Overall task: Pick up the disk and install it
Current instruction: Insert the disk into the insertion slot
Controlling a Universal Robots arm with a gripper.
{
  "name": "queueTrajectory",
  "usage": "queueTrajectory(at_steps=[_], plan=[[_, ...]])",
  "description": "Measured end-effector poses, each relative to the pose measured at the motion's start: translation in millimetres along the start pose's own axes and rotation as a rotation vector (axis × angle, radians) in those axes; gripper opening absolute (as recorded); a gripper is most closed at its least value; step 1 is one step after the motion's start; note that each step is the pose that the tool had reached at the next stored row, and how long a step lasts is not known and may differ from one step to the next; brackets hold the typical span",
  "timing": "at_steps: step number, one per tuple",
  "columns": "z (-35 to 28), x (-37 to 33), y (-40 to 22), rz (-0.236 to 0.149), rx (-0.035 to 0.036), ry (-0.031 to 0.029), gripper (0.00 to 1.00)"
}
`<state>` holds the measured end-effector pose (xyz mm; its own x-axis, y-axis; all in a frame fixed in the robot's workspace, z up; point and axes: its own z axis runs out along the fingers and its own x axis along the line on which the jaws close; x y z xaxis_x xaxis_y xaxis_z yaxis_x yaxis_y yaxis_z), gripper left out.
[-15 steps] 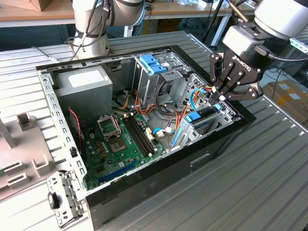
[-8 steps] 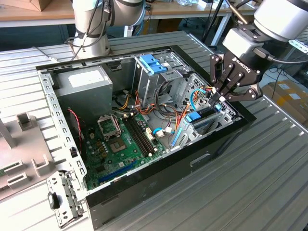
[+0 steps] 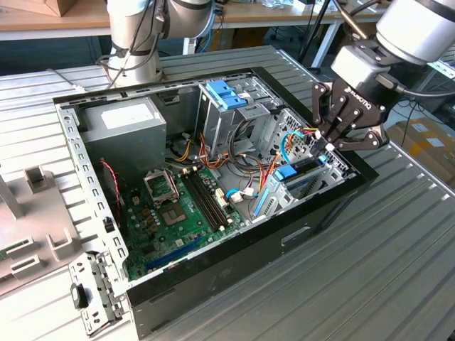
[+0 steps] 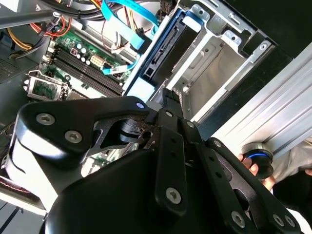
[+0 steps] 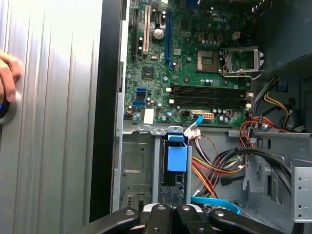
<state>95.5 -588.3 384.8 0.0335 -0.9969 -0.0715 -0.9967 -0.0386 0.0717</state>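
Note:
The disk (image 3: 293, 174) stands on edge in the drive bay at the front of the open computer case, on the exterior view's right. Its blue carrier rail (image 5: 177, 157) shows end-on in the first wrist view, and its dark side with blue rails (image 4: 163, 53) shows in the second wrist view. My gripper (image 3: 328, 142) hangs just above the disk's upper edge with its fingers shut together. In both wrist views the fingertips (image 5: 171, 202) line up with the disk's near end. Whether they touch it I cannot tell.
A grey power supply (image 3: 124, 124) sits at the case's far corner, and a bare blue bracket (image 3: 226, 94) tops the upper drive cage. Bundled cables (image 3: 249, 149) run beside the bay over the motherboard (image 3: 178, 213). A person's hand (image 5: 7, 73) rests on the table outside the case wall.

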Motion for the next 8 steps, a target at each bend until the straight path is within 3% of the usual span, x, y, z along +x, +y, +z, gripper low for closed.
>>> queueTrajectory(at_steps=[8], plan=[[4.4, 0.7, -8.1, 0.000, 0.0000, 0.0000, 0.11]])
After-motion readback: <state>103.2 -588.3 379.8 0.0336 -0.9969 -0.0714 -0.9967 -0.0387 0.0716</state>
